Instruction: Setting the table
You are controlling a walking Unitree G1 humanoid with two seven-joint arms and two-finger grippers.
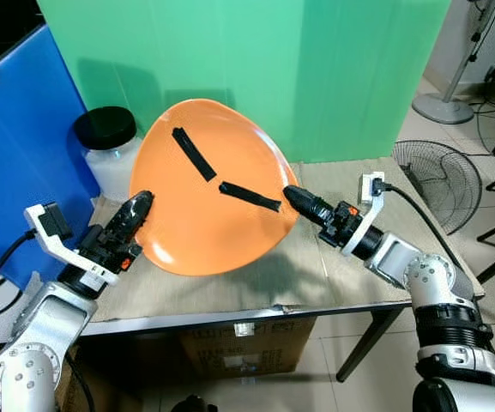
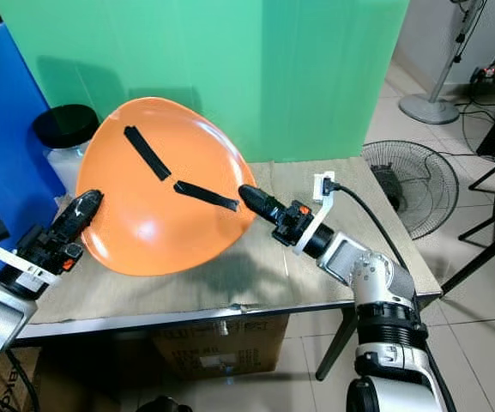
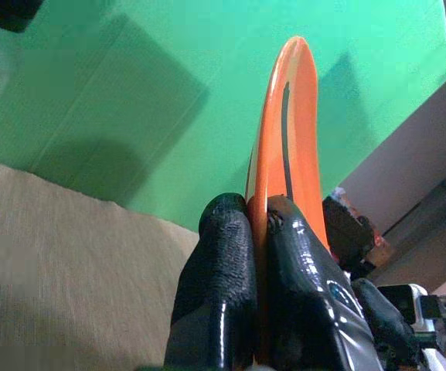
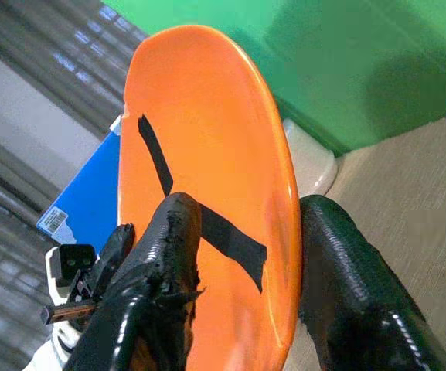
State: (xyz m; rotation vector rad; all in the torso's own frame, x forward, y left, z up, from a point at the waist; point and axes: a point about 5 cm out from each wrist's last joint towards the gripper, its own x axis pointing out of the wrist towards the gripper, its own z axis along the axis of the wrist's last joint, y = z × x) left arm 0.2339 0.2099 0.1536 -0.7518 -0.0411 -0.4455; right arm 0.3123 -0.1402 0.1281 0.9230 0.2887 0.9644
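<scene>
Black fingers of the left gripper [image 1: 141, 206] pinched tight on the left rim of the orange plate [image 1: 196, 206]; right gripper [image 1: 292, 196] open around the opposite rim. Held by the left gripper only, tilted up above the burlap-covered table [image 1: 333, 266] (two black tape strips [image 1: 194, 154] on its face). Behind, near the plate's left edge, a black-lidded white jar [image 1: 108, 148]; beyond, a green backdrop [image 1: 316, 69].

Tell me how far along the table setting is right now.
Early stage. Done: the orange plate is picked up. In hand: the left claw alone pinches its rim, holding it tilted above the cloth-covered table. Left: lowering it flat onto the table. A black-lidded jar stands behind the plate.
</scene>
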